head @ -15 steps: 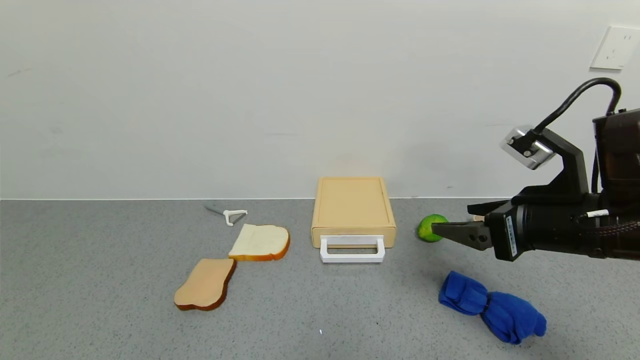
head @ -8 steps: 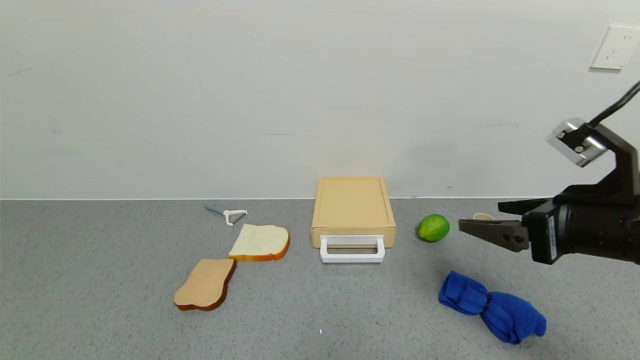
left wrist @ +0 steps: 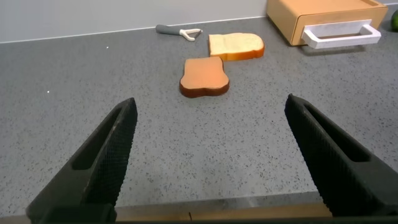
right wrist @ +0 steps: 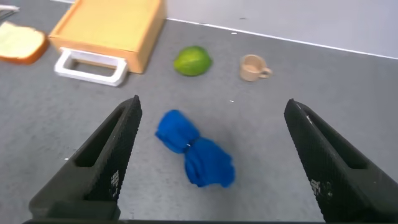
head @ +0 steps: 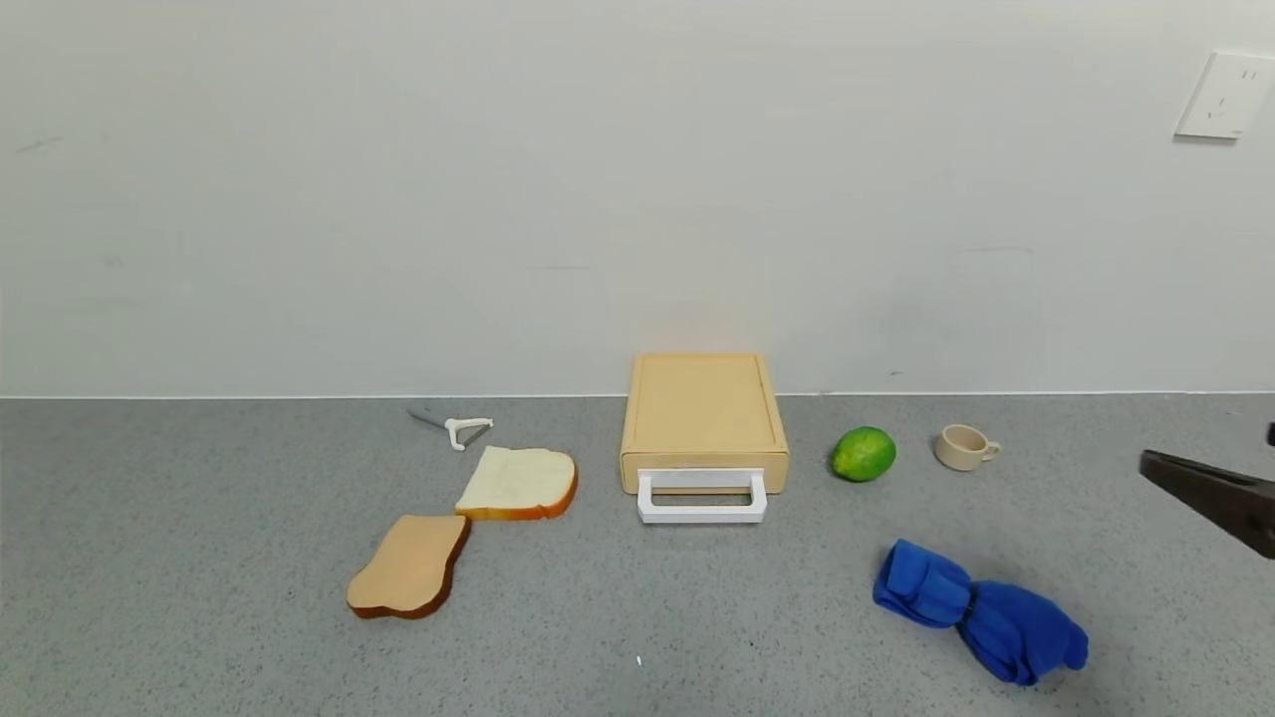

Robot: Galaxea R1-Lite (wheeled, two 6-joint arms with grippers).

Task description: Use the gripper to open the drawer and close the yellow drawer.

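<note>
The yellow drawer (head: 703, 480) sits shut in its case, and my right end effector (right wrist: 211, 155), spread wide, hangs far right, holding nothing.

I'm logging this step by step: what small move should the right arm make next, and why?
Probably swing the right gripper back toward the white handle: the drawer sits shut in its case, while the open gripper hangs far right, past the blue cloth.

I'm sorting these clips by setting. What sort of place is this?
Probably a lab test bench staged as a kitchen counter: a speckled grey tabletop against a bare white wall with a socket, bearing bread slices, a peeler, a lime, a small cup and a yellow drawer.
</note>
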